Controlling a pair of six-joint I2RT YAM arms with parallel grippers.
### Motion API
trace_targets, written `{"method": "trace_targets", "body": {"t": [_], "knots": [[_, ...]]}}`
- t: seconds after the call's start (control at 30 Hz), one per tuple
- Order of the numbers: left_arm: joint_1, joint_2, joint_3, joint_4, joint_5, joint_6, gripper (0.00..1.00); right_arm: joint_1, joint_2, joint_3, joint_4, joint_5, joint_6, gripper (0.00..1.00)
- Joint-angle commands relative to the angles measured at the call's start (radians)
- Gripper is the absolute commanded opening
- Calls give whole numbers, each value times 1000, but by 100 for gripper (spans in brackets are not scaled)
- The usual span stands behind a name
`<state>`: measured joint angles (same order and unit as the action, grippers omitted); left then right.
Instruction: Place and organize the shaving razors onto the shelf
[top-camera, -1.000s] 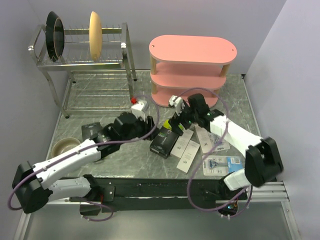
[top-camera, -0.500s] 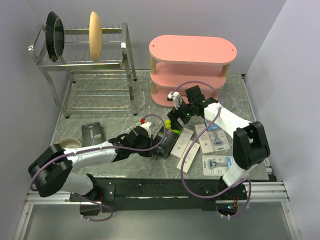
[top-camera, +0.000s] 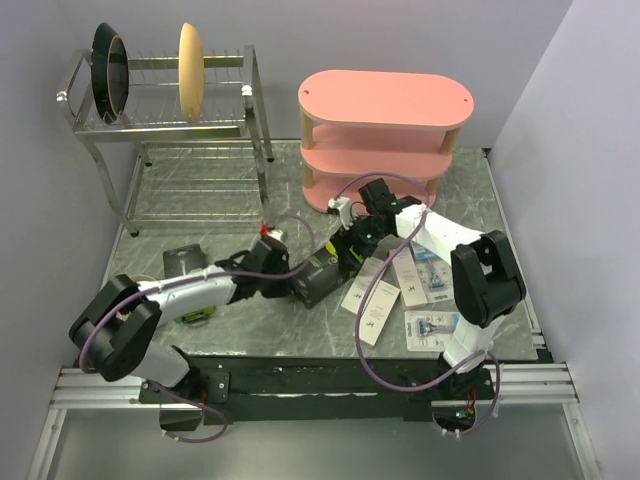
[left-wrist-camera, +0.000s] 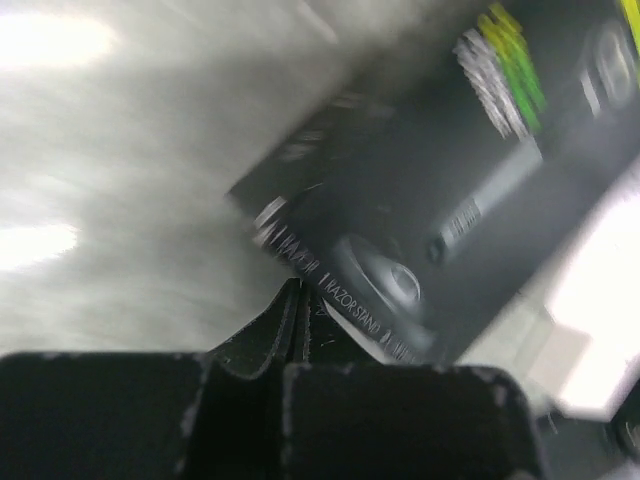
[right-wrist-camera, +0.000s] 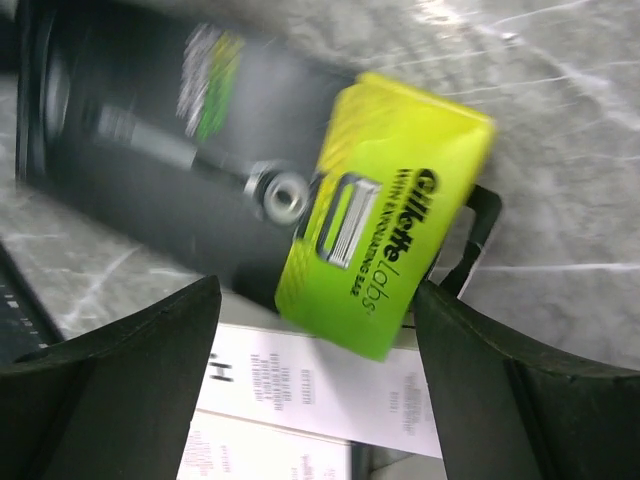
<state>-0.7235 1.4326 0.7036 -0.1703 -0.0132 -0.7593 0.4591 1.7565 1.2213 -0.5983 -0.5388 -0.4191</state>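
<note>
Razors (top-camera: 362, 285) lie on the gray worktop (top-camera: 470, 200) in the middle and lower right of the top view. They sit near the pink shelf (top-camera: 385, 100), which stands at the upper right.

One black box (top-camera: 318, 278) with a lime-green end lies in the middle of the frame, between the two arms. White boxes (top-camera: 378, 310) lie just right of it, some touching each other. Clear packs (top-camera: 432, 328) with blue cards lie further right. A second black box (top-camera: 183, 262) lies alone at the left, well apart from the others.

The left fingers (left-wrist-camera: 285, 318) are squeezed tight together with nothing between them. Their tips are right at the edge of the black box; the blur hides whether they touch it.

The right fingers (right-wrist-camera: 130, 370) are spread wide. They hang over the lime-green end of the same box, one on each side, and do not grip it.

A metal rack (top-camera: 190, 120) stands at the upper left.
</note>
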Motion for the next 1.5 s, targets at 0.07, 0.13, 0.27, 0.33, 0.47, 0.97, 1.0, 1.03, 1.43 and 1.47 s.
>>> {"method": "trace_targets", "body": {"t": [0.07, 0.13, 0.27, 0.33, 0.47, 0.97, 1.0, 1.03, 1.43, 1.47], "knots": [[117, 95, 189, 80, -76, 136, 1, 119, -75, -10, -49, -144, 157, 84], [121, 114, 220, 97, -53, 146, 1, 160, -84, -3, -40, -162, 210, 84], [121, 123, 231, 106, -51, 134, 1, 260, -114, 10, -15, -188, 266, 85], [127, 111, 241, 77, -91, 141, 1, 280, -143, 12, 0, -153, 308, 85], [176, 46, 277, -20, -102, 173, 35, 254, -228, -8, -14, -76, 312, 87], [259, -115, 4, 199, 428, -155, 76, 18, -289, -284, 127, -133, 729, 75], [259, -110, -6, 212, 435, -167, 70, 13, -284, -298, 159, -128, 746, 73], [259, -98, -16, 213, 435, -167, 69, -15, -281, -305, 178, -141, 767, 72], [257, -41, -98, 262, 476, -222, 71, -97, -167, -365, 316, -31, 1085, 72], [257, -29, -96, 268, 479, -228, 73, -96, -158, -368, 305, -4, 1091, 73]]}}
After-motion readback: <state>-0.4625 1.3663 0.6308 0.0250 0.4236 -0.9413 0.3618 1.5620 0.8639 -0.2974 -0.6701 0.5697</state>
